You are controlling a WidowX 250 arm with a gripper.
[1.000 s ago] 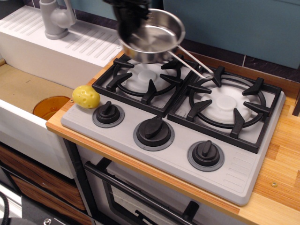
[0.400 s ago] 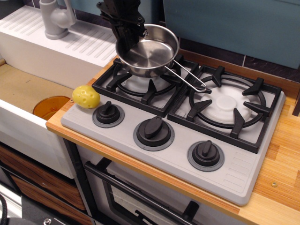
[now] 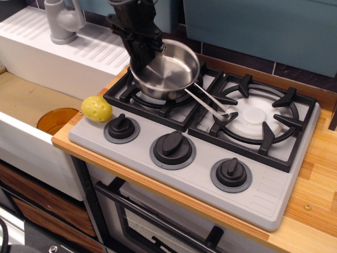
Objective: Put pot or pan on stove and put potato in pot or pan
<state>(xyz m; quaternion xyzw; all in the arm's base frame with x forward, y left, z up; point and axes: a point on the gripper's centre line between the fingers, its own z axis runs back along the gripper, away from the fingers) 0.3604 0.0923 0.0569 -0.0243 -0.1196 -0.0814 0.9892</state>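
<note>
The shiny steel saucepan (image 3: 167, 71) hangs tilted just over the left burner grate of the grey two-burner stove (image 3: 279, 190), its wire-loop handle (image 3: 206, 104) pointing right and down toward the right burner. My black gripper (image 3: 145, 48) is shut on the pan's far left rim. I cannot tell whether the pan's base touches the grate. The yellow potato (image 3: 97, 108) lies on the stove's front left corner, beside the left knob (image 3: 121, 127), well below and left of the gripper.
A sink basin (image 3: 26, 100) lies left of the stove, with an orange disc (image 3: 55, 119) in it. A grey faucet (image 3: 62, 21) stands at the back left. The wooden counter (image 3: 316, 174) runs along the right. The right burner (image 3: 256, 117) is bare.
The gripper has lowered the pan toward the left burner and moved it slightly left; the handle has swung lower. The potato has not moved.
</note>
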